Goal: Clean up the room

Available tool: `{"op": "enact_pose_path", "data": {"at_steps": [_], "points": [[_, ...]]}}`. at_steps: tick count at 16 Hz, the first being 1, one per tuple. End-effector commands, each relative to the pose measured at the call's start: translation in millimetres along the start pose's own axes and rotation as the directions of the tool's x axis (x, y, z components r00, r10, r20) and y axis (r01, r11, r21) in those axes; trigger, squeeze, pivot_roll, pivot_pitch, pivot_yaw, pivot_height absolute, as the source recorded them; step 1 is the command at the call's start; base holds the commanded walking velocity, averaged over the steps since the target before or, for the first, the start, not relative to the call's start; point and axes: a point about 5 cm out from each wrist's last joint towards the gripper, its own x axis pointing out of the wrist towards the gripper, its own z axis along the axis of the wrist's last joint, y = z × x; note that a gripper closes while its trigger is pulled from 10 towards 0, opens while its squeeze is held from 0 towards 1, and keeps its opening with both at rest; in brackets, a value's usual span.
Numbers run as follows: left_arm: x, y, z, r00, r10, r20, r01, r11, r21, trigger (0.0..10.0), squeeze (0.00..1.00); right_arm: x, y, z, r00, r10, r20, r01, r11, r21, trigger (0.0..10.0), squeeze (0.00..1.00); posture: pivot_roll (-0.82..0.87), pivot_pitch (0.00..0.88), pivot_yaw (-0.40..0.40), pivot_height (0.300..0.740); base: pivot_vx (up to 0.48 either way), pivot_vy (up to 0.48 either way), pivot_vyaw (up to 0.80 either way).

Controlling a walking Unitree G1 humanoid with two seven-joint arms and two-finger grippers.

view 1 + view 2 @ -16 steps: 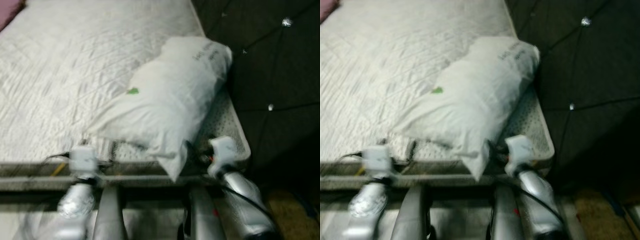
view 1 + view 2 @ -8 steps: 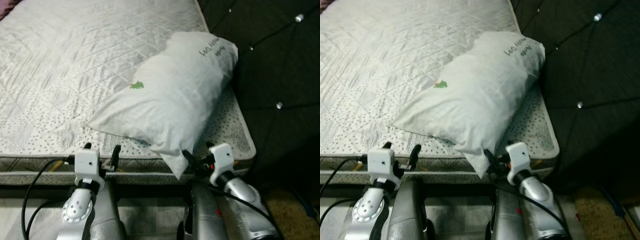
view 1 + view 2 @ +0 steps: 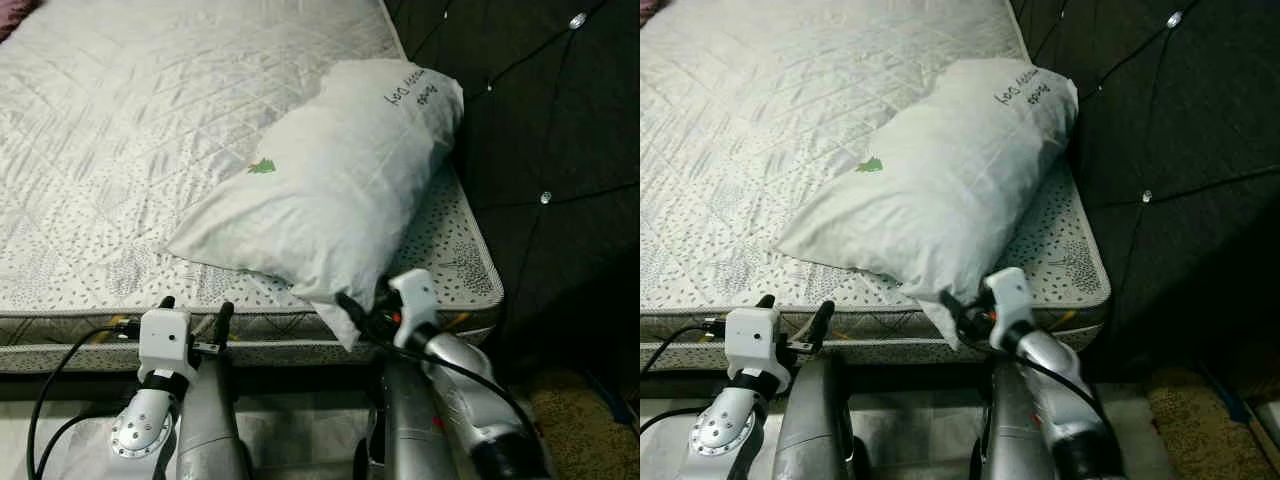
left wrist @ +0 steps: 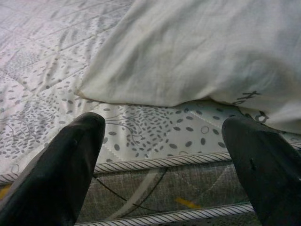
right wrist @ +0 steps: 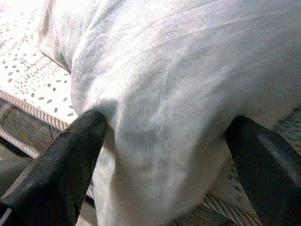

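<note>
Mattress (image 3: 150, 150) edge: right hand (image 5: 164, 141) spread around pillow (image 3: 340, 170) corner, left hand (image 4: 164, 155) spread.

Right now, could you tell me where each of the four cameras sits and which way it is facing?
Left eye view: on the head, looking forward and down at the pillow on the mattress; both silver arms show, left gripper and right gripper.
Right eye view: beside it, same scene; the dark tufted headboard stands on the right.
Left wrist view: looks along the open fingers at the mattress edge and pillow.
Right wrist view: looks along the open fingers straddling the pillow's corner.
All four share the pillow.
</note>
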Motion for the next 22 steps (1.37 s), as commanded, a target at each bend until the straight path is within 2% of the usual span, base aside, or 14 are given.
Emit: {"op": "enact_pose_path", "data": {"at_steps": [1, 3, 4, 5, 8, 11, 14, 16, 22], "points": [[2.8, 1.2, 0, 1.0, -0.004, -0.01, 0.004, 1.0, -0.002, 10.0, 0.0, 9.3, 3.1, 0, 1.0, 0.019, -0.021, -0.018, 0.999, 0.051, 10.0, 0.0, 0.08, 0.095, -0.014, 0.539, 0.0, 0.0, 0.0], [7.6, -0.2, 3, 1.0, -0.007, -0.003, 0.007, 1.0, -0.007, 10.0, 0.0, 18.4, 2.3, 3, 0.999, 0.004, -0.033, -0.001, 0.997, 0.075, 10.0, 0.0, 0.08, 0.092, -0.016, 0.539, 0.0, 0.0, 0.0], [8.6, -1.1, 3, 1.0, -0.009, -0.002, 0.009, 1.0, -0.01, 10.0, 0.0, 23.5, 3.2, 6, 1.0, -0.005, -0.028, 0.008, 0.995, 0.1, 9.0, 0.0, 0.08, 0.093, -0.017, 0.539, 0.0, 0.0, 0.0], [8.3, -2.3, 3, 1.0, -0.013, -0.005, 0.013, 1.0, -0.013, 10.0, 0.0, 27.3, 4.2, 8, 1.0, -0.018, -0.016, 0.019, 0.991, 0.133, 0.0, 0.0, 0.08, 0.095, -0.021, 0.539, 0.0, 0.0, 0.0], [4.4, -7.4, -3, 0.999, -0.038, -0.031, 0.037, 0.999, -0.029, 10.0, 0.0, 38.5, 4.3, 14, 0.993, -0.113, 0.017, 0.107, 0.97, 0.216, 0.0, 0.0, 0.09, 0.091, -0.03, 0.539, 0.0, 0.0, 0.0], [3.5, -10.3, -7, 0.989, -0.138, -0.051, 0.132, 0.985, -0.108, 10.0, 0.0, 43.1, -3.4, 18, 0.983, -0.183, 0.029, 0.169, 0.95, 0.261, 0.0, 0.0, 0.09, 0.081, -0.027, 0.539, 0.0, 0.0, 0.0], [8.8, -18.6, -1, 0.983, -0.183, -0.021, 0.182, 0.982, -0.047, 10.0, 0.0, 41.9, -11.8, 19, 0.98, -0.199, 0.029, 0.184, 0.947, 0.264, 0.0, 0.0, 0.08, 0.075, -0.021, 0.539, 0.0, 0.0, 0.0], [10.1, -20.3, -1, 0.984, -0.177, -0.021, 0.176, 0.983, -0.054, 10.0, 0.0, 41.1, -15.3, 23, 0.976, -0.211, 0.057, 0.184, 0.933, 0.31, 0.0, 0.0, 0.08, 0.073, -0.019, 0.539, 0.0, 0.0, 0.0], [15.0, -20.2, 2, 0.981, -0.192, -0.006, 0.191, 0.981, -0.04, 10.0, 0.0, 37.1, -28.9, 24, 0.957, -0.278, 0.076, 0.244, 0.922, 0.299, 0.0, 0.0, 0.07, 0.065, -0.013, 0.539, 0.0, 0.0, 0.0]]}}
